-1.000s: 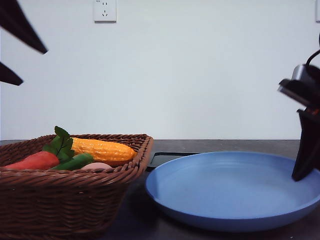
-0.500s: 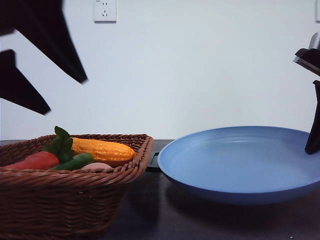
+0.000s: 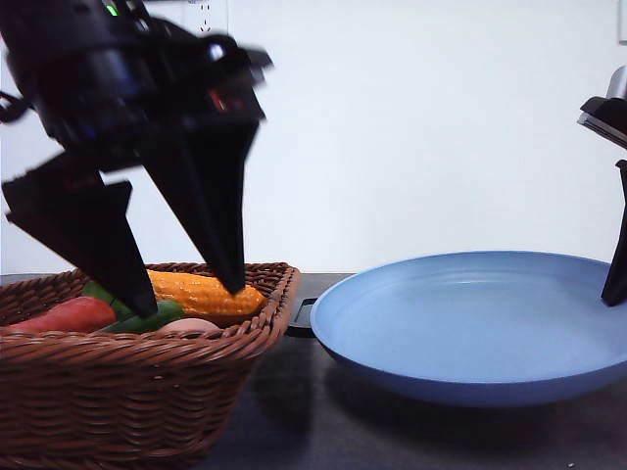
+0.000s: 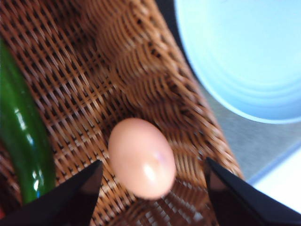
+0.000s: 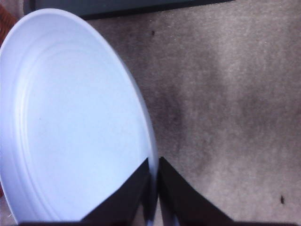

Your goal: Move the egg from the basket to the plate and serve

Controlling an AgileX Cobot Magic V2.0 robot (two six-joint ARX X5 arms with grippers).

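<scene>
The pinkish-brown egg (image 4: pixel 142 157) lies on the woven floor of the brown wicker basket (image 4: pixel 117 61), and its top peeks over the basket rim (image 3: pixel 191 324). My left gripper (image 3: pixel 186 299) hangs open just above the basket (image 3: pixel 127 392), its two dark fingers (image 4: pixel 70 197) on either side of the egg without touching it. The blue plate (image 3: pixel 470 333) is held tilted above the table, beside the basket. My right gripper (image 5: pixel 153 188) is shut on the plate's rim (image 5: pixel 70 117) at the far right (image 3: pixel 615 284).
In the basket lie a yellow corn cob (image 3: pixel 201 292), an orange-red carrot (image 3: pixel 64 315) and a long green vegetable (image 4: pixel 23 136). A flat black tray (image 5: pixel 117 7) sits behind the plate. Grey tabletop (image 5: pixel 225 94) stretches to the plate's right.
My left gripper has come down from the upper left to just over the basket, still open. My right gripper raised the plate off the table and now holds it about steady.
</scene>
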